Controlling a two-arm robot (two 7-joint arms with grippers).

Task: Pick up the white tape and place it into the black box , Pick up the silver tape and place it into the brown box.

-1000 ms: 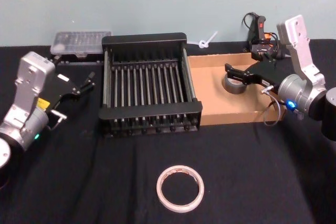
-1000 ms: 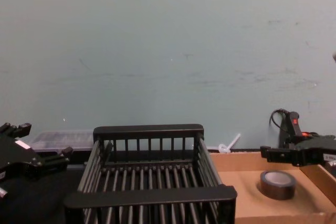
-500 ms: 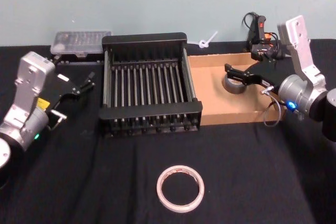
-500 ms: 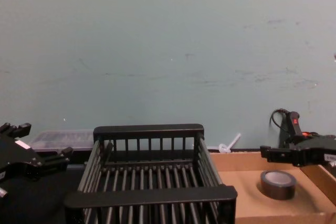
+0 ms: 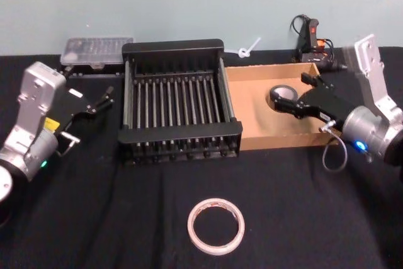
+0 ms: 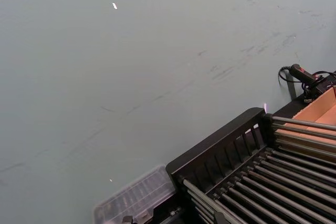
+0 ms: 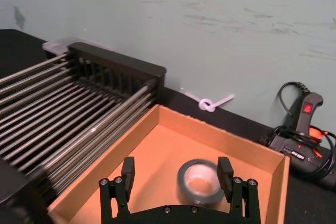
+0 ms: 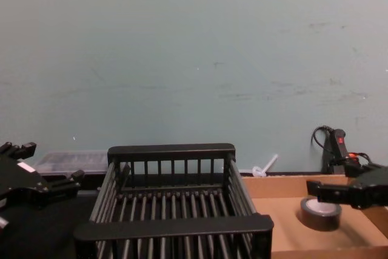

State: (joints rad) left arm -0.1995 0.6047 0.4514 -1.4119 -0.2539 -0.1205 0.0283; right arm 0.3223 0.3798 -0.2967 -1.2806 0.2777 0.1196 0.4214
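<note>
Black-covered table [image 5: 302, 218]. Far edge, from the robot's left: clear plastic case [image 5: 96, 50]; white zip tie [image 5: 247, 49]; black glue gun [image 5: 310, 37] with red switch and coiled cord, just behind the brown box.

Black box [image 5: 179, 135]: centre of table, barred floor bare.

Brown box [image 5: 252, 131]: touching the black box on its right. Silver tape [image 5: 284, 97] lies flat inside, near the middle.

White tape [image 5: 216, 225]: flat on the cloth, near edge, well apart from both boxes.

Right gripper [image 5: 296, 96]: over the brown box, fingers spread wide just beside the silver roll, holding nothing; its body hides part of the box's right wall.

Left gripper [image 5: 106, 97]: left of the black box, fingers parted, empty.

In the chest view the near edges of both boxes are cut off.
</note>
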